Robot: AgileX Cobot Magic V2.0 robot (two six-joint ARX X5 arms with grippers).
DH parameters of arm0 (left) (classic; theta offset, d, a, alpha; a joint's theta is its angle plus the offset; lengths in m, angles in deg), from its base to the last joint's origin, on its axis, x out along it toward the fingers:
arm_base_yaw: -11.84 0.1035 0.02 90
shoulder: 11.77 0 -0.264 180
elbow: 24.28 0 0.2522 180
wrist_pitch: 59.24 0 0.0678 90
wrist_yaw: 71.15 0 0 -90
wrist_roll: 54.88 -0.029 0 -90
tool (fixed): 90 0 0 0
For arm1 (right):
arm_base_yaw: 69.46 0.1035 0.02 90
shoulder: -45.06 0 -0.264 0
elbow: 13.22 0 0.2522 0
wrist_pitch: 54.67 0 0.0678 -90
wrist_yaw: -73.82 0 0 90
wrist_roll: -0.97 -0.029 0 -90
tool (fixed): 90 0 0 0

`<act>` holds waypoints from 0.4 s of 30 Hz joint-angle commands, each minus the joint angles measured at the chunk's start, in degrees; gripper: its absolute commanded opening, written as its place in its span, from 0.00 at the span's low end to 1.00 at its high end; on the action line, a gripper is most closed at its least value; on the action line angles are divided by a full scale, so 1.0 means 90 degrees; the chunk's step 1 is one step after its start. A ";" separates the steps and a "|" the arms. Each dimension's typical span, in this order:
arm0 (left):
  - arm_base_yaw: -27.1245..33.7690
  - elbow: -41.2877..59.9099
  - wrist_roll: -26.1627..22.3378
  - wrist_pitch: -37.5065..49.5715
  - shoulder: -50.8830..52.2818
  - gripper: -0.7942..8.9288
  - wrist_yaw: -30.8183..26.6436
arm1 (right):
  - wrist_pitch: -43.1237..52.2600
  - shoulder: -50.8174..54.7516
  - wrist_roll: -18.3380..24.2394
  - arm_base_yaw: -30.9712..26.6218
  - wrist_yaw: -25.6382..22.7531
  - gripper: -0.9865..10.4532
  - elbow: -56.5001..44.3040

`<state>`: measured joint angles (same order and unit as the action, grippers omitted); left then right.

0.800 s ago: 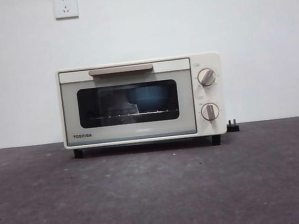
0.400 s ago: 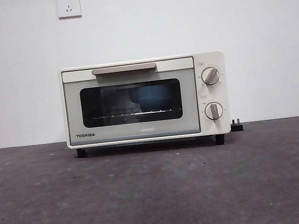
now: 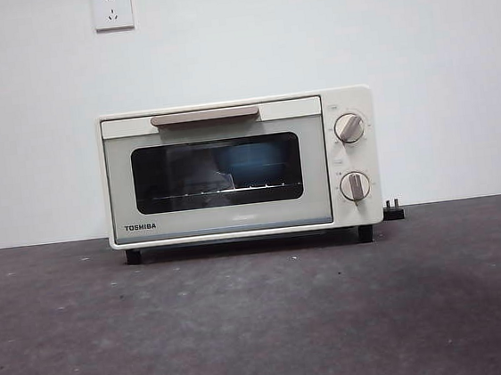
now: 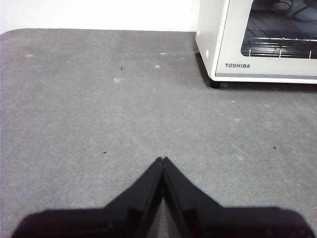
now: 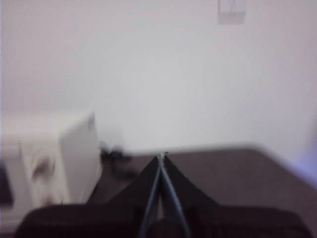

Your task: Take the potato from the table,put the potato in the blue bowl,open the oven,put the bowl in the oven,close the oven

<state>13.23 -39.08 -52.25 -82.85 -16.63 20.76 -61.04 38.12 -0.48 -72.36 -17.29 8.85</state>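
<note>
Blue bowl (image 3: pixel 253 164) sits inside the oven (image 3: pixel 240 169) on its rack, behind the shut glass door; potato not visible. Oven stands on the desk (image 3: pixel 264 320). Left gripper (image 4: pixel 162 159) jaws together, above bare desk near oven's corner. Right gripper (image 5: pixel 161 157) jaws together too, beside oven.

My right wrist view is wholly blurred: the cream-white toaster oven (image 5: pixel 47 158) is a smear beside my meeting fingertips (image 5: pixel 151 181). Behind dark door glass, the deep blue bowl (image 3: pixel 253 165) shows dimly. I cannot make out its contents.
</note>
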 commanded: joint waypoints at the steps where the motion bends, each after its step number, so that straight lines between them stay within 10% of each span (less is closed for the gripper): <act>1: 0.0022 0.0061 0.0039 0.0024 -0.0005 0.08 0.0000 | -0.0112 0.0401 -0.0379 -0.0019 0.0160 0.09 -0.0508; 12: 0.0022 0.0058 0.0039 0.0024 -0.0017 0.08 0.0000 | -0.1965 0.0724 -0.0083 -0.0019 0.0097 0.09 -0.0835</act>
<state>13.23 -39.08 -52.25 -82.85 -16.76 20.74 -78.19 44.51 -1.92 -72.53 -16.20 1.99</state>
